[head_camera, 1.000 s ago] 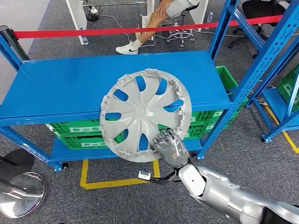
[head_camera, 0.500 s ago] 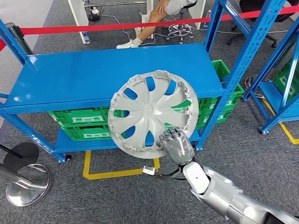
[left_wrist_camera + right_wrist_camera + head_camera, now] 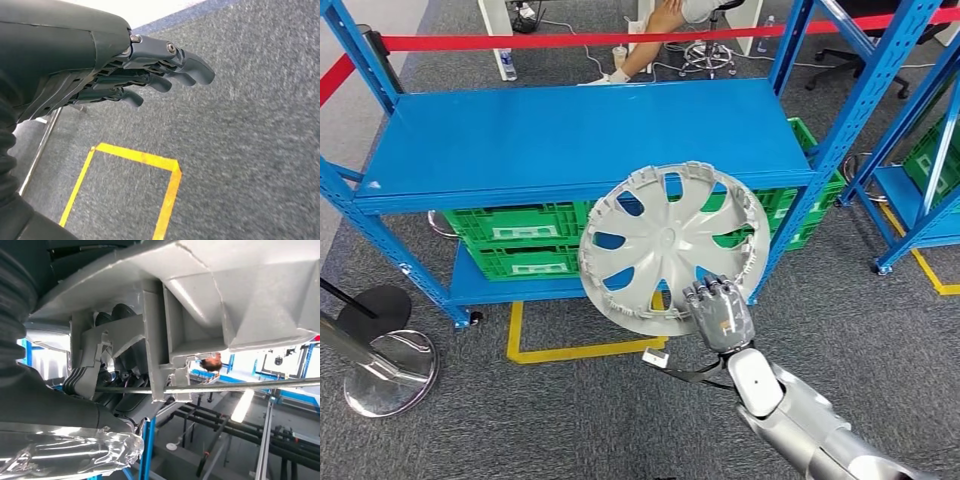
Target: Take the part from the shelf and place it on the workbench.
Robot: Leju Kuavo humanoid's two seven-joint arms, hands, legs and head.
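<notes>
Rightward and clear of the blue shelf (image 3: 576, 135) goes the hubcap (image 3: 673, 247), right hand (image 3: 718, 312) gripping its rim; left hand (image 3: 151, 75) hangs loose, fingers apart, holding nothing. Table placement remains.

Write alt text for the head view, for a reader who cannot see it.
The right robot hand holds a grey wheel cover by its lower rim, in front of a blue shelf with a bare top. Green crates sit on the lower level above grey carpet with a yellow floor marking. A red barrier tape runs behind.
</notes>
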